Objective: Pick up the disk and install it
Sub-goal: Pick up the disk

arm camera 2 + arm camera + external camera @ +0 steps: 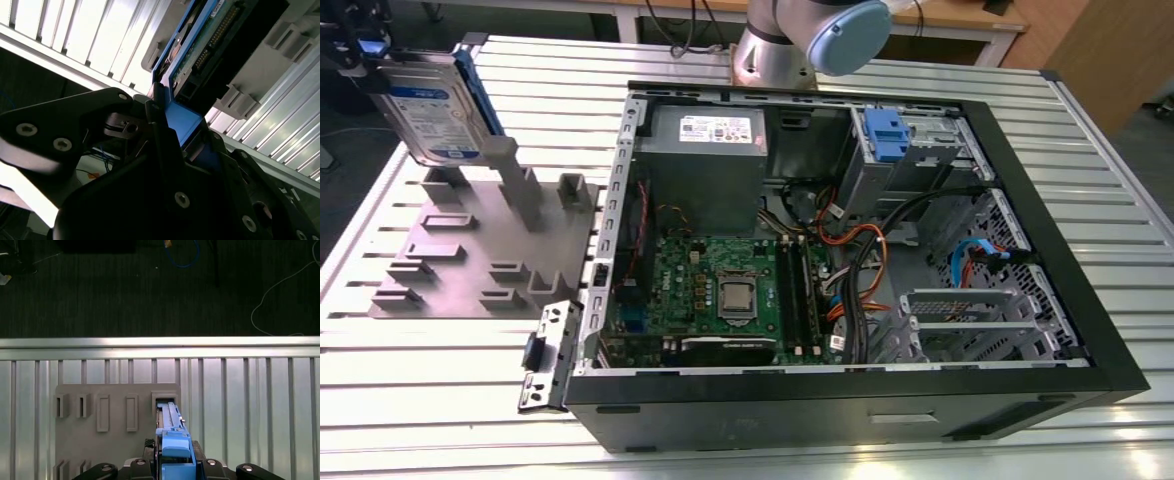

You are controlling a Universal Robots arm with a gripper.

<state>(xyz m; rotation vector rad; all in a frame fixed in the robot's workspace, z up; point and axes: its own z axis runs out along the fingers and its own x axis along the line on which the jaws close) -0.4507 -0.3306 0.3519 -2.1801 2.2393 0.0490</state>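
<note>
Between the claw's [371, 58] black fingers [159, 112] sits the top edge of the disk [440, 110], so the claw is closed narrow on it, gripping the blue bracket [184, 124] that runs along its edges. The disk hangs upright straight below the claw, its white and blue label facing the exterior view, while its underside with a row of pins shows in the second wrist view. Directly under the disk lies a grey stand [467, 250] with upright posts and rectangular slots. Seen from the first wrist view, the disk lines up with one slot [165, 402] at the stand's edge, but I cannot tell whether its lower edge rests in that slot or hangs clear of it. Under the stand is a ribbed metal table [427, 410]. Well away from the claw, toward the exterior view's right, an open computer case [854, 405] lies on its side on the same table, showing a green circuit board [720, 290], a grey box [707, 150] with a white sticker, and a drive bay [921, 150] with a blue tab [887, 135]. Part of the arm [807, 40] rises behind the case. Past the table edge ahead of the claw, the first wrist view shows a dark floor [150, 290].
</note>
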